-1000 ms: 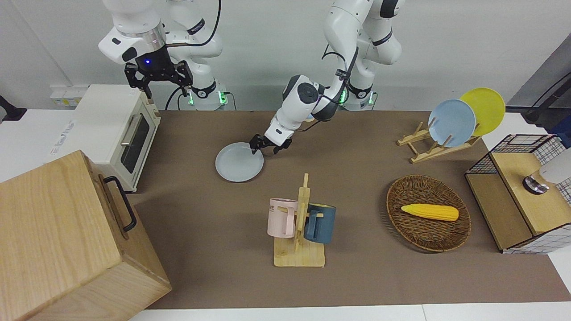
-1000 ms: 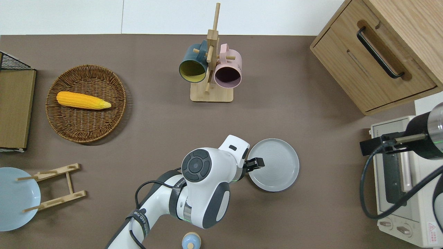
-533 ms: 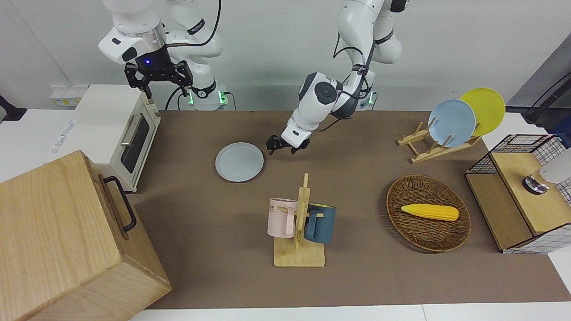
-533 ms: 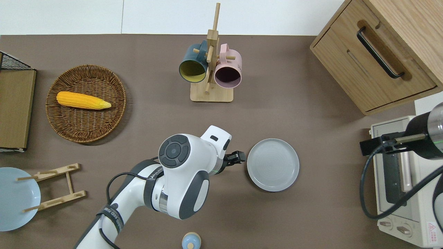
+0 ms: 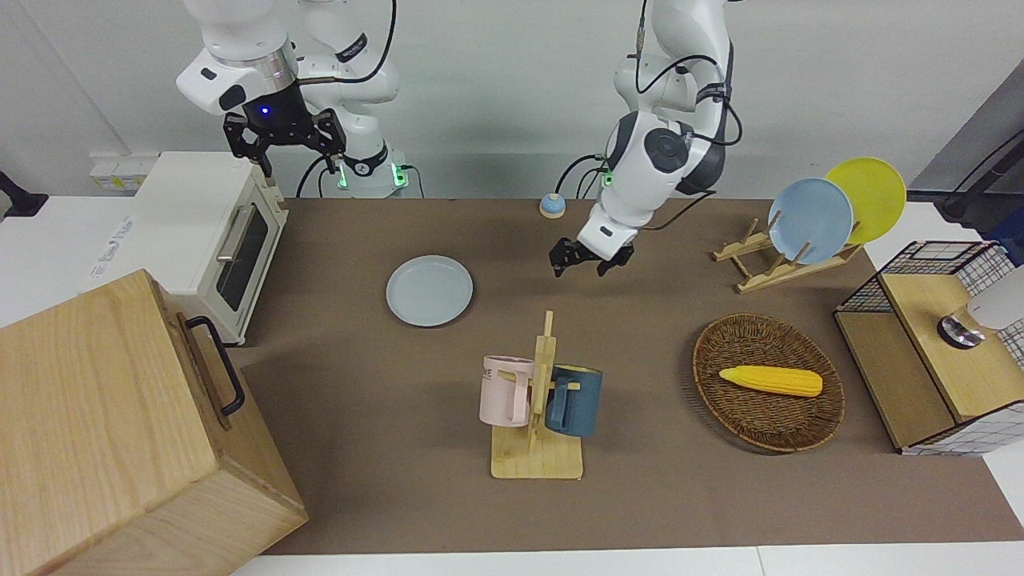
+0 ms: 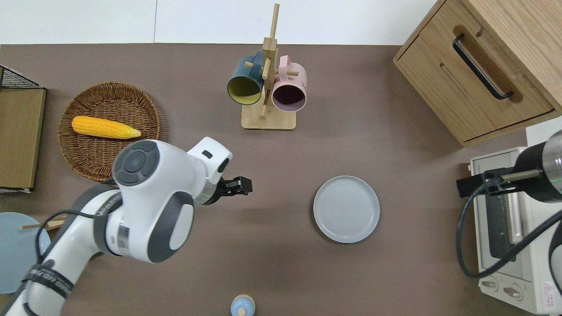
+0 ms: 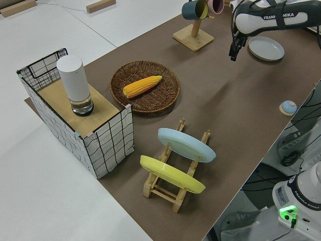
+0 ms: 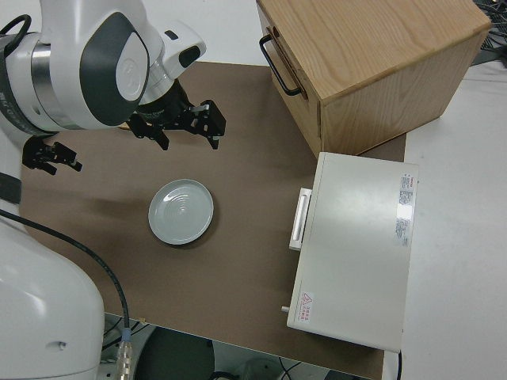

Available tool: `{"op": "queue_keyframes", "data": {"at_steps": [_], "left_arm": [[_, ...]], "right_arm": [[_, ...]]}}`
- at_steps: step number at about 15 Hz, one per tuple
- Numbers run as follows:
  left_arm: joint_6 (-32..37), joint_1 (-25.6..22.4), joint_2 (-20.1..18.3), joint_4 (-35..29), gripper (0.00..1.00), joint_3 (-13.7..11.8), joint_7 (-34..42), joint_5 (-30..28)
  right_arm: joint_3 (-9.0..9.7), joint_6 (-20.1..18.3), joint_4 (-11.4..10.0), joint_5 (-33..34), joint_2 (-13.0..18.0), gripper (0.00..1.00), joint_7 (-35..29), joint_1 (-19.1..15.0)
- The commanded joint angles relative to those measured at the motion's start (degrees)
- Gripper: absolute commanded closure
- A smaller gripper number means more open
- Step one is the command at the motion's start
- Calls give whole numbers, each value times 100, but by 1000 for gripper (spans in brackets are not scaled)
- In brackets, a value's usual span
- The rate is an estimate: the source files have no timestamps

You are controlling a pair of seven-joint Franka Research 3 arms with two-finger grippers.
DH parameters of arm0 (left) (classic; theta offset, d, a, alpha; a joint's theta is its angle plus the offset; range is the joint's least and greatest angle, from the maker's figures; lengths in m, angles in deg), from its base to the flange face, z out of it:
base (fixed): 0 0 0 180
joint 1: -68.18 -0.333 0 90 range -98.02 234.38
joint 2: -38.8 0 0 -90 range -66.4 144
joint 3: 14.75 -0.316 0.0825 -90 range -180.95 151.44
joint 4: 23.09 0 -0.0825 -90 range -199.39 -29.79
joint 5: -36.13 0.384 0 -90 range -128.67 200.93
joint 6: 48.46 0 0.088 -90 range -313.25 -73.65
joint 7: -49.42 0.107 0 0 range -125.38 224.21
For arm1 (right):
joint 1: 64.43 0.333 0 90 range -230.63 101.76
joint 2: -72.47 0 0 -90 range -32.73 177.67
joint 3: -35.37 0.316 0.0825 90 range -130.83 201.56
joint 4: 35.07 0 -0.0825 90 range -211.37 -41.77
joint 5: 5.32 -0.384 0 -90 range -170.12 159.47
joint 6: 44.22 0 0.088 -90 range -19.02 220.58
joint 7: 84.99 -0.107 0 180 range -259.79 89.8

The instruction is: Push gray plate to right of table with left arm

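Since the gray plate [image 6: 346, 209] lies flat on the table [image 6: 395, 272], nearer to the robots than the mug rack [image 6: 268, 87] and toward the right arm's end, the push looks finished. The left gripper [image 6: 240, 186] hangs over bare table well apart from the plate, toward the left arm's end from the rack, touching nothing; its fingers are wide open. The right arm is parked.
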Motion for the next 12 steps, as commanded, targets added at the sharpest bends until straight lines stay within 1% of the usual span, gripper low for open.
{"op": "queue_keyframes", "data": {"at_steps": [1, 2, 4, 8, 10, 11, 12], "left_arm": [[619, -390, -186, 203, 9, -306, 921, 216], [786, -513, -194, 308, 9, -350, 1097, 400], [1085, -794, -212, 546, 9, -350, 1370, 804], [1297, -1374, -326, 810, 7, -324, 2257, 1130], [1324, -1655, -458, 854, 9, -236, 2399, 1402], [1420, -1744, -502, 959, 9, -184, 2417, 1569], [1630, -1831, -528, 1203, 9, -87, 2417, 1744]], "right_arm": [[109, -81, 2, 48, 53, 5, 46, -135], [109, -81, 2, 48, 53, 5, 46, -135], [109, -81, 2, 48, 53, 5, 46, -135], [109, -81, 2, 48, 53, 5, 46, -135], [109, -81, 2, 48, 53, 5, 46, -135], [109, -81, 2, 48, 53, 5, 46, -135], [109, -81, 2, 48, 53, 5, 46, -135]]}}
